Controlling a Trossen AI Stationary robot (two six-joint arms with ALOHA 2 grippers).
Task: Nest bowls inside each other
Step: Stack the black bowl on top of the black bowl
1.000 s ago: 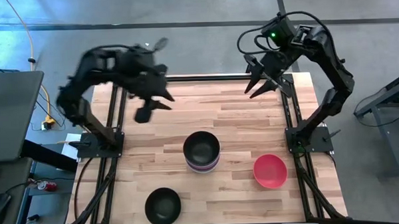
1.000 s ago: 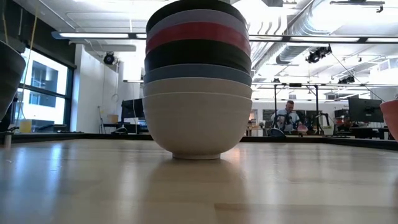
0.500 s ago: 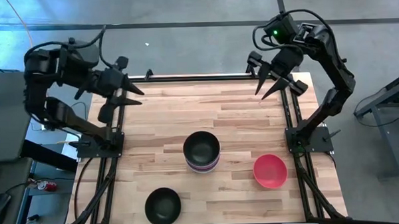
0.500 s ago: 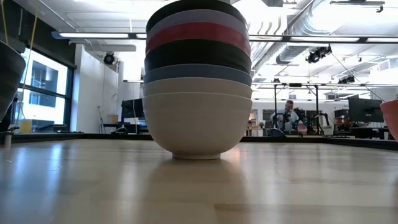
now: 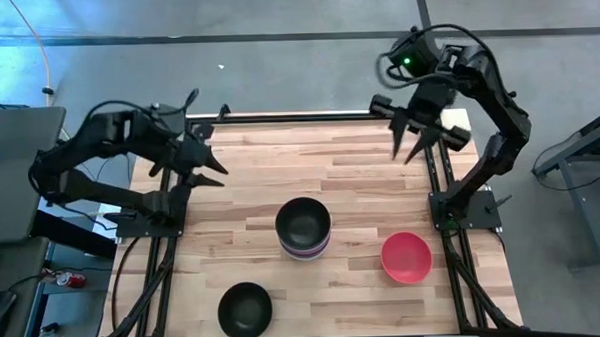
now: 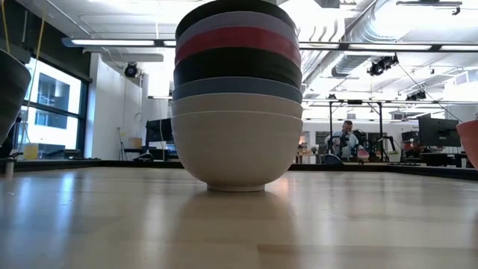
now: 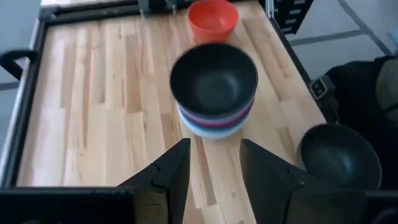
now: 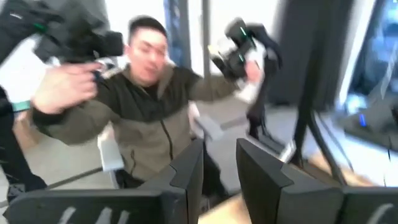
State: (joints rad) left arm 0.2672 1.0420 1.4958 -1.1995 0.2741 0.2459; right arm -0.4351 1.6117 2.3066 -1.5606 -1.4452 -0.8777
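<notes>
High view: the table (image 5: 361,186) is carrying a nested stack of bowls (image 5: 303,228) near its middle, a black bowl uppermost. A lone black bowl (image 5: 245,309) is sitting toward the near edge on the left arm's side, and a red bowl (image 5: 406,257) is sitting apart on the right arm's side. The left end effector (image 5: 208,164) is hanging over the far left edge, fingers parted and gripping nothing. The right end effector (image 5: 420,142) is hanging over the far right corner, fingers likewise parted and empty.

Low view: the stack (image 6: 237,93) is standing upright on the wood, a white bowl (image 6: 236,147) at the bottom and bands of blue-grey, black, red, lavender and black rising above it. A person (image 6: 345,140) is sitting far back in the room.

Left wrist view: the left end effector's fingers (image 7: 169,177) are showing a gap between them, with the stack (image 7: 215,90) beyond, the red bowl (image 7: 212,19) farther off and the lone black bowl (image 7: 339,156) to one side.

Right wrist view: the right end effector's fingers (image 8: 186,177) are standing apart, and a person in an olive jacket (image 8: 149,118) is sitting beyond them with both hands (image 8: 62,87) raised.
</notes>
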